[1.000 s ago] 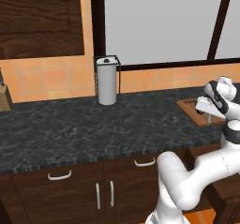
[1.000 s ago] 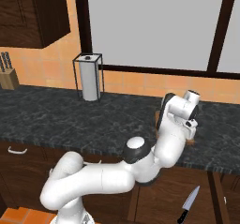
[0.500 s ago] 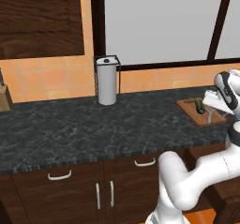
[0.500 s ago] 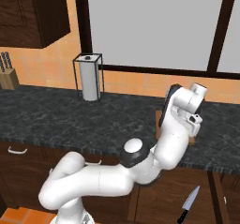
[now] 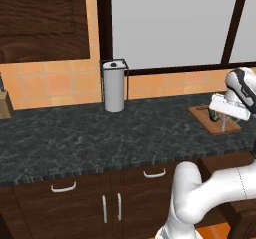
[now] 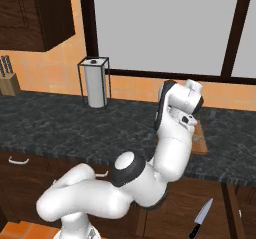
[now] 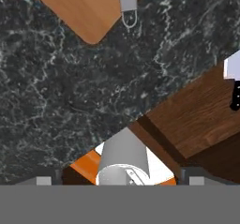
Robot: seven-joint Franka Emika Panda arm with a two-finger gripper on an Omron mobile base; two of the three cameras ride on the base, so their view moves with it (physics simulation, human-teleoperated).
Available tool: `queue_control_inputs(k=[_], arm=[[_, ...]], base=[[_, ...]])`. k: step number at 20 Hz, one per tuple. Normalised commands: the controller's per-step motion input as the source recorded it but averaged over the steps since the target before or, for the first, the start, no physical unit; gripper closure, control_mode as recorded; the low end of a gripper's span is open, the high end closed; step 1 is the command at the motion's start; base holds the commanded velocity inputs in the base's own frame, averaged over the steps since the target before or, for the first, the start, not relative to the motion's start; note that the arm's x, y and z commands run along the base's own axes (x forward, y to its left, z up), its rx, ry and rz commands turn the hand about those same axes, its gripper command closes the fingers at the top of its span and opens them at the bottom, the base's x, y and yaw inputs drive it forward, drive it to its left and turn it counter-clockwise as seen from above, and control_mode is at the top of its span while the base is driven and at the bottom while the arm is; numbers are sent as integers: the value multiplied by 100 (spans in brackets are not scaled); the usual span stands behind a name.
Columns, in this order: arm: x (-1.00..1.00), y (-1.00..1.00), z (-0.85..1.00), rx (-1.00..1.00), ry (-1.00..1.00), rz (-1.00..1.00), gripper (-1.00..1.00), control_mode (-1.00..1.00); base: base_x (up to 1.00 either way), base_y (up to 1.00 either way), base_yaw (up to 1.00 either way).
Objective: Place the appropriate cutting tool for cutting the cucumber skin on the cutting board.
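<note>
The cutting board (image 5: 207, 117) lies at the right end of the dark stone desk (image 5: 100, 133), with the cucumber (image 5: 213, 115) on its far part. In the hand view a grey metal tool handle (image 7: 128, 0) rests on the board's corner and overhangs the desk. The hand hovers above the board; the fingers are open. A knife (image 6: 201, 218) lies in an open drawer of the cabinets. A paper towel holder (image 5: 114, 85) stands well to the left.

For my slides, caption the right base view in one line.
White arm bent over the dark counter, cutting board behind it; knife in an open drawer.
</note>
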Motion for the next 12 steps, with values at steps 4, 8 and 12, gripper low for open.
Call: queue_control_inputs(k=[4, 8, 12], arm=[[-71, 100, 0, -3, 0, 0, -100, -100], [-46, 100, 0, -6, 0, 0, -100, -100], [-27, 100, 0, -7, 1, 0, -100, -100]], base=[[0, 0, 0], [0, 0, 0], [0, 0, 0]])
